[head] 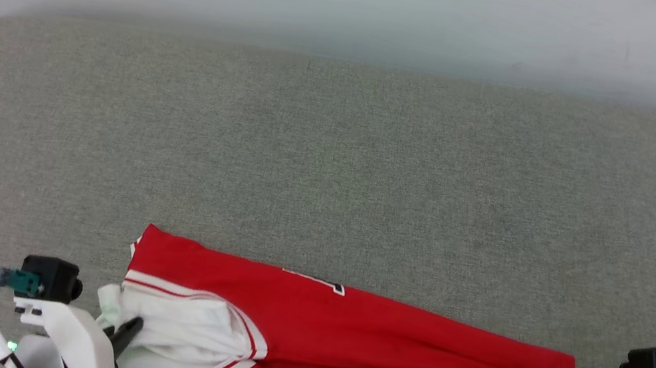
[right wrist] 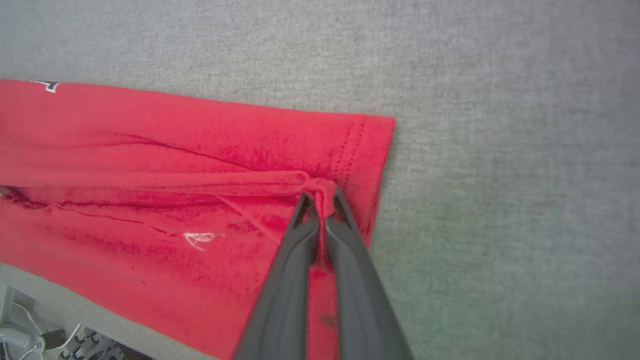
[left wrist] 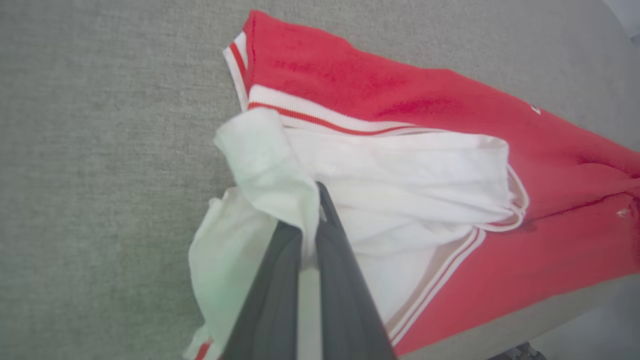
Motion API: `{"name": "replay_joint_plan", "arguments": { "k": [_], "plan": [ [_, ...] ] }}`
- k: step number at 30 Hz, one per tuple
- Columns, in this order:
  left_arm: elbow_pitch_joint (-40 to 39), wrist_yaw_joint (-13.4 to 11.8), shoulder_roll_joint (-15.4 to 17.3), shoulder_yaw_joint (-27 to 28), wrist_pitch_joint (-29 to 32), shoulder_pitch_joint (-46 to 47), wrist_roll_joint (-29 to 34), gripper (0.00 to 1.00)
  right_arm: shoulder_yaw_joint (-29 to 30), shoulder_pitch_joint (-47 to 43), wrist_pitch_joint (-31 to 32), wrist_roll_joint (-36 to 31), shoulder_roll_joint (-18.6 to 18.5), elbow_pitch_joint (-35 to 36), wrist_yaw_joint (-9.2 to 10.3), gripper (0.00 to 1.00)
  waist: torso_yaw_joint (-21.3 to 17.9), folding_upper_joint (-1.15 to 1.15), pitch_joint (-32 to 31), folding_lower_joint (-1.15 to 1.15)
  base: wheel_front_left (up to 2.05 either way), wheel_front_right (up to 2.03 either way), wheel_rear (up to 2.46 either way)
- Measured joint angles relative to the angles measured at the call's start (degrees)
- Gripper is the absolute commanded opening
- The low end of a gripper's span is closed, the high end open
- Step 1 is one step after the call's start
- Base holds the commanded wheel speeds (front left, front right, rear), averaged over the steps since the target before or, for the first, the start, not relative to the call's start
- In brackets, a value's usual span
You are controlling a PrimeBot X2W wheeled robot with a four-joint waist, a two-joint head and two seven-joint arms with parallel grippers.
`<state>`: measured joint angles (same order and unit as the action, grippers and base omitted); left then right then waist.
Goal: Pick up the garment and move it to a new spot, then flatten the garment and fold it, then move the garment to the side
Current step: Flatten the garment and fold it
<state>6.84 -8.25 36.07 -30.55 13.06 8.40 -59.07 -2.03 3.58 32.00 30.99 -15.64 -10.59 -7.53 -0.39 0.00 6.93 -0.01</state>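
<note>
At garment [head: 380, 348] ends, left hand [left wrist: 306, 212], right hand [right wrist: 321, 196] clamped

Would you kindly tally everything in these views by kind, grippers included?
Red and white garment: 1
Grippers: 2, the left gripper and the right gripper, each shut on the garment
Grey padded surface: 1
Total: 4
</note>
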Motion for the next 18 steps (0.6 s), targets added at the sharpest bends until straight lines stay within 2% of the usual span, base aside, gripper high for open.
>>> {"name": "replay_joint_plan", "arguments": {
  "k": [2,8,9,10,11,18],
  "plan": [
    [-0.1,-0.7,0.2,-0.7,0.1,-2.0,0.2,0.00,0.4,-1.8,-0.5,-0.2,0.6,-0.1,0.00,0.00,0.1,0.00,-0.4,0.00,0.00,0.00,0.00],
    [3.3,-0.6,-3.9,-1.7,-2.1,-4.9,-1.5,0.00,0.9,-5.0,-3.6,-0.2,2.8,-2.0,0.00,0.00,-0.2,0.00,-1.0,0.00,0.00,0.00,0.00],
    [4.2,-0.1,-4.7,-1.7,-2.5,-4.9,-2.0,0.00,0.7,-5.1,-4.4,0.0,3.3,-2.4,0.00,0.23,-0.3,0.00,-1.1,0.00,0.00,0.00,0.00],
    [4.9,0.2,-5.1,-1.8,-3.1,-5.0,-2.0,0.40,0.5,-5.2,-5.2,0.2,3.6,-2.7,0.01,0.76,-0.4,0.00,-1.1,0.00,0.00,0.00,0.00],
    [5.5,0.5,-5.6,-1.6,-3.8,-4.9,-2.1,1.00,0.5,-5.3,-6.1,0.2,3.8,-3.0,0.01,1.00,-0.5,0.00,-1.2,0.00,0.00,0.00,0.00],
    [7.3,1.5,-7.0,-0.4,-11.5,-3.5,1.1,1.00,0.1,-5.5,-13.8,-1.2,4.8,-1.8,0.02,1.00,-0.6,0.00,-2.1,0.01,0.00,0.00,0.00]
  ]
}}
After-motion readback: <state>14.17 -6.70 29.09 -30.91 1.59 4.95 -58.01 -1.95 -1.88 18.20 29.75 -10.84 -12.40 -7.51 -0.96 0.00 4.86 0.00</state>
